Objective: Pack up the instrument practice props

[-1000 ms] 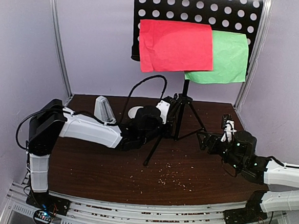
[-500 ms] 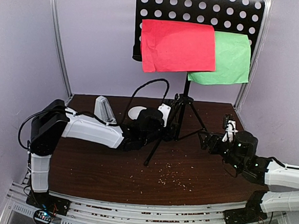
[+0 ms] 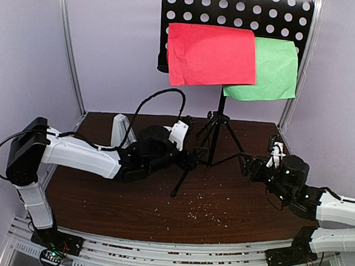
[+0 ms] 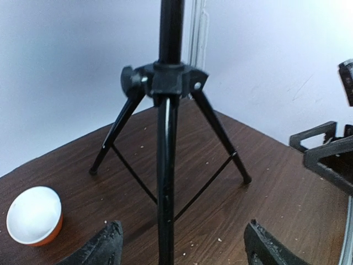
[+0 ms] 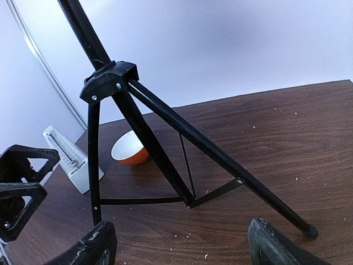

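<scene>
The black tripod music stand (image 3: 217, 134) stands mid-table, its perforated desk (image 3: 235, 8) carrying a red page (image 3: 211, 54) and a green page (image 3: 271, 70). My left gripper (image 3: 194, 155) is open beside the front leg. In the left wrist view that leg (image 4: 166, 182) rises between the spread fingertips (image 4: 107, 245) without touching them. My right gripper (image 3: 247, 164) is open near the right leg; its wrist view shows the tripod hub (image 5: 110, 80) ahead and nothing between its fingers (image 5: 94, 245). The white metronome (image 3: 121, 129) stands behind my left arm, partly hidden.
A small white-and-orange bowl (image 4: 33, 216) sits on the table left of the tripod, also seen as the bowl (image 5: 130, 149) beside the metronome (image 5: 71, 159). Crumbs (image 3: 202, 209) speckle the brown tabletop. Lilac walls close in the back and sides.
My left gripper has opened and its arm has drawn back to the left, away from the tripod, now covering the bowl in the top view. The right arm has barely shifted.
</scene>
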{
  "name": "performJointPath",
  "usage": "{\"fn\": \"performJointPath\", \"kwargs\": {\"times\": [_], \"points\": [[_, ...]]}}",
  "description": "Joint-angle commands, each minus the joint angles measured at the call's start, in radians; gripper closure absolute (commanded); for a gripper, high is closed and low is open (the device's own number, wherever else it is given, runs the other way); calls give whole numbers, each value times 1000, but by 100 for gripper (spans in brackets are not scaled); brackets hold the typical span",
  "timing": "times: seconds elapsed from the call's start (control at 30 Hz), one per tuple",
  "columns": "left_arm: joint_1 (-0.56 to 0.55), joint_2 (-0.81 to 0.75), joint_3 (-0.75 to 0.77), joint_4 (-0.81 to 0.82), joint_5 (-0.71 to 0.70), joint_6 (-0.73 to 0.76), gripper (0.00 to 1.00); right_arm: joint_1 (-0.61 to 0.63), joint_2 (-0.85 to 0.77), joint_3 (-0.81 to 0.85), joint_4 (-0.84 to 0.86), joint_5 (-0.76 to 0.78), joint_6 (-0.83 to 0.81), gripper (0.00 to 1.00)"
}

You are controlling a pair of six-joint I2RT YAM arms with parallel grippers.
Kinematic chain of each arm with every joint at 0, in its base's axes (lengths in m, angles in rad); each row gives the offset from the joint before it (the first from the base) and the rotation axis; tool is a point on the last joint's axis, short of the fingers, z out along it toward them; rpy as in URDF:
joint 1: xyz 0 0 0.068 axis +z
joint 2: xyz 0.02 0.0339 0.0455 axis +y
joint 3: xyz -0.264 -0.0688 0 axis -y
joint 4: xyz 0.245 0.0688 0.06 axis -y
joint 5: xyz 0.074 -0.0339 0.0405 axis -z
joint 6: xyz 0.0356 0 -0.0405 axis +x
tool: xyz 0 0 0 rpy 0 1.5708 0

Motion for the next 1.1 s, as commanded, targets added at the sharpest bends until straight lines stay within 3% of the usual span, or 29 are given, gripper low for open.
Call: {"fn": "performJointPath", "kwargs": {"times": [0.0,0.23,0.5,1.07], "points": [[5,-57,-63,91,132,26,22,5,21,54,-6,-7,-29,18],[5,-185,-173,97,108,15,23,-57,136,227,-41,17,-32,35],[5,-292,-211,24,87,10,23,-98,258,419,-23,1,-31,41],[5,-335,-151,-46,153,50,23,-98,132,652,-196,-143,-18,48]]}}
